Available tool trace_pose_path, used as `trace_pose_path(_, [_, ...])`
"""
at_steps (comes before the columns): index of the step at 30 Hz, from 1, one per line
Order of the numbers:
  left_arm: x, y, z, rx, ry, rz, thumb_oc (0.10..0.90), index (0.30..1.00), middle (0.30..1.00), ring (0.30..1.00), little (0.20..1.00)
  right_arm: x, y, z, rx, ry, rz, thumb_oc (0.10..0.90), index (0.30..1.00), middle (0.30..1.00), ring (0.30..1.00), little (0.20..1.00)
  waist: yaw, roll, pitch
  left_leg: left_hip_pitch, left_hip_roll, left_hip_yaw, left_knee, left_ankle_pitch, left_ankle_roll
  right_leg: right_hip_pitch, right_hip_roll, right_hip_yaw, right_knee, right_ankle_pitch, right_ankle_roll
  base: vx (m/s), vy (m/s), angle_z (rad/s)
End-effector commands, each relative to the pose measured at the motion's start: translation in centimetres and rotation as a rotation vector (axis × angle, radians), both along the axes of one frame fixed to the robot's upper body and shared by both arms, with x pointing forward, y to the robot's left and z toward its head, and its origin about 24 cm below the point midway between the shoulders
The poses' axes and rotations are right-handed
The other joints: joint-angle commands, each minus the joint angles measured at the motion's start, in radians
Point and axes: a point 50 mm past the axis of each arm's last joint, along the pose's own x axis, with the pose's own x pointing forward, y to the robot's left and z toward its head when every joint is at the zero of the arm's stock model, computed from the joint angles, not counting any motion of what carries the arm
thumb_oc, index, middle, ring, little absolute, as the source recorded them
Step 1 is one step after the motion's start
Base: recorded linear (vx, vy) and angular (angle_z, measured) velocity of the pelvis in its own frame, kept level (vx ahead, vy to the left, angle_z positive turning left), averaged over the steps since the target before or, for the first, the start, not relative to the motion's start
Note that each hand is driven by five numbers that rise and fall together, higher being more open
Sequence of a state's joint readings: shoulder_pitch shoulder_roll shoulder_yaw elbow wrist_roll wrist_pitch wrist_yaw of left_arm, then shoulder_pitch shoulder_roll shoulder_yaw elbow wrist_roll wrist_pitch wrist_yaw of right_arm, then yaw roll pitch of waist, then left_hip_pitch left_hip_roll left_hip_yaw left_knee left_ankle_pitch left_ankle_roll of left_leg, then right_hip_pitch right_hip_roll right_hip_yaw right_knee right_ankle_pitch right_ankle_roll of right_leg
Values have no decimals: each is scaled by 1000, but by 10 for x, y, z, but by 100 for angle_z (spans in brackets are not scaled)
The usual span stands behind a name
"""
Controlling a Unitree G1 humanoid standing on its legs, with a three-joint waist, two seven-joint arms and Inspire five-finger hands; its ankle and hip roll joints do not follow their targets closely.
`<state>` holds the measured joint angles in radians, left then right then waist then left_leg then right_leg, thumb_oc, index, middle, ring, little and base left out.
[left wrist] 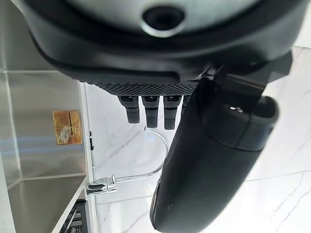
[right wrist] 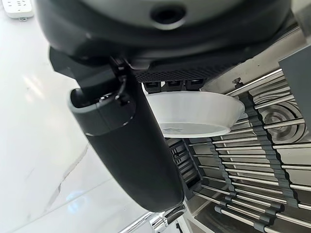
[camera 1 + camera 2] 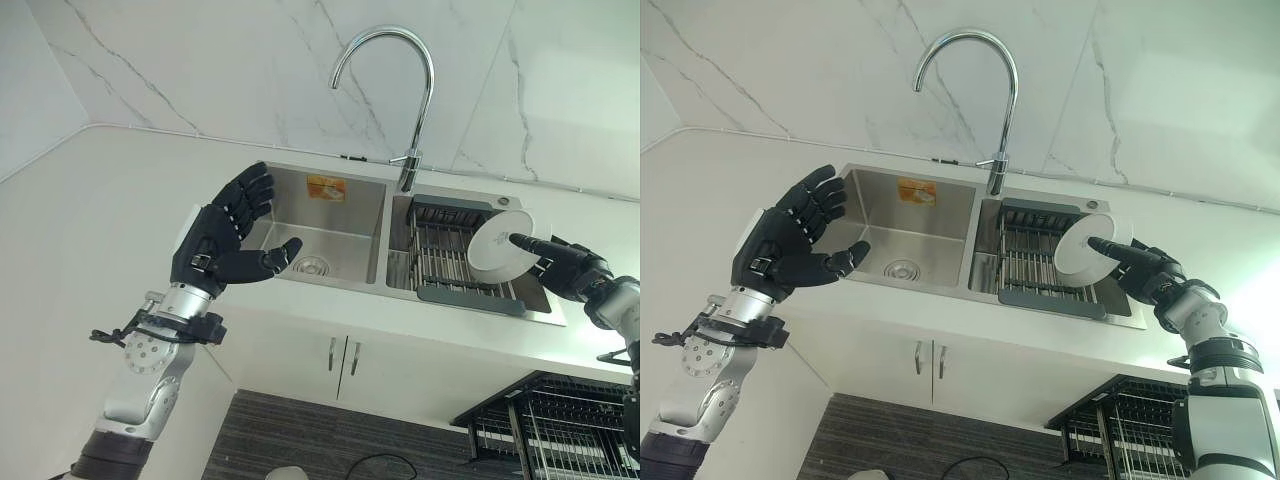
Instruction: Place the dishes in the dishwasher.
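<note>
With my open right hand around a white dish [image 3: 502, 245], not gripping it yet [image 3: 568, 268], I have my thumb laid across its face and my fingers [image 2: 175, 85] behind its rim; the dish stands on edge, tilted. It is at the drying rack [image 3: 455, 265], which sits in the right basin of the steel sink [image 3: 325, 235]; in the right wrist view the rack's bars [image 2: 252, 170] run just beyond the dish, and I cannot tell whether the dish touches them.

Beside that hand, toward my other arm, the curved tap [image 3: 400, 90] rises from the back edge of the sink, against the marble wall [image 3: 200, 70].

My left hand [image 3: 222, 235] hovers over the near corner of the left basin, fingers spread and nearly straight, thumb stretched out toward the drain [image 3: 312, 265]; it grips nothing. An orange sticker [image 3: 326, 187] is on the basin's back wall beyond its fingertips.

Below my right hand, under the white worktop [image 3: 120, 200], a black wire dishwasher rack [image 3: 560, 425] stands pulled out. White cabinet doors [image 3: 330, 360] lie between the arms.
</note>
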<state>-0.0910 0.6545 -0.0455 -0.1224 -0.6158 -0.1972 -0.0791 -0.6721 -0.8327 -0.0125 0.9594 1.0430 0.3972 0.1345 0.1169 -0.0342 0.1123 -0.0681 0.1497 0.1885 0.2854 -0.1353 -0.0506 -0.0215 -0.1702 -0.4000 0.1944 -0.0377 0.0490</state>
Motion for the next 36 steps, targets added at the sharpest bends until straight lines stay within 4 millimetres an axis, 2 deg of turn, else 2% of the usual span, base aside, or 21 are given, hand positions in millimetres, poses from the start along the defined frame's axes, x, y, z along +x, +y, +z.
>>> trace_pose_path(1, [-3, -8, 47, 38, -218, -79, 800, 900, 900, 900, 900, 13, -15, 82, -61, -270, -39, 800, 900, 900, 900, 900, 24, -6, -85, 19, 25, -2, 15, -58, -44, 29, -46, -17, 106, -132, 61, 0, 0, 0])
trace_pose_path(19, [-4, -6, 46, 39, -203, -77, 800, 900, 900, 900, 900, 14, -19, 84, -59, -268, -72, 800, 900, 900, 900, 900, 45, -2, -81, 9, 35, -22, 15, -37, -54, 51, -36, -50, 106, -145, 43, 22, -29, 8])
trace_pose_path(20, [-4, -6, 45, 40, -203, -78, 800, 900, 900, 900, 900, 14, -19, 84, -61, -268, -71, 767, 851, 851, 851, 851, 46, -2, -80, 9, 35, -24, 15, -36, -55, 52, -36, -51, 106, -145, 42, 17, -21, 9])
trace_pose_path(21, [-4, -6, 45, 40, -202, -79, 800, 900, 900, 900, 900, 14, -19, 83, -65, -266, -70, 616, 625, 625, 625, 625, 48, -2, -80, 8, 35, -26, 15, -35, -55, 53, -36, -53, 106, -146, 42, 16, -21, 5])
trace_pose_path(22, [-4, -6, 45, 40, -202, -80, 800, 900, 900, 900, 900, 15, -19, 84, -82, -265, -78, 557, 535, 535, 535, 535, 50, -2, -81, 7, 34, -28, 15, -34, -55, 54, -35, -54, 106, -147, 41, 16, -18, 5])
trace_pose_path(23, [-4, -6, 45, 40, -202, -80, 800, 900, 900, 900, 900, 15, -19, 84, -94, -267, -84, 400, 300, 300, 300, 300, 50, -2, -81, 6, 34, -30, 15, -33, -55, 54, -34, -54, 106, -147, 40, 13, -17, 5])
trace_pose_path(36, [-3, -9, 43, 39, -192, -79, 800, 900, 900, 900, 900, 20, -17, 98, -210, -302, -176, 400, 300, 300, 300, 300, 47, 6, -78, 3, 36, -27, 15, -26, -56, 51, -31, -49, 106, -146, 36, -3, -1, 0])
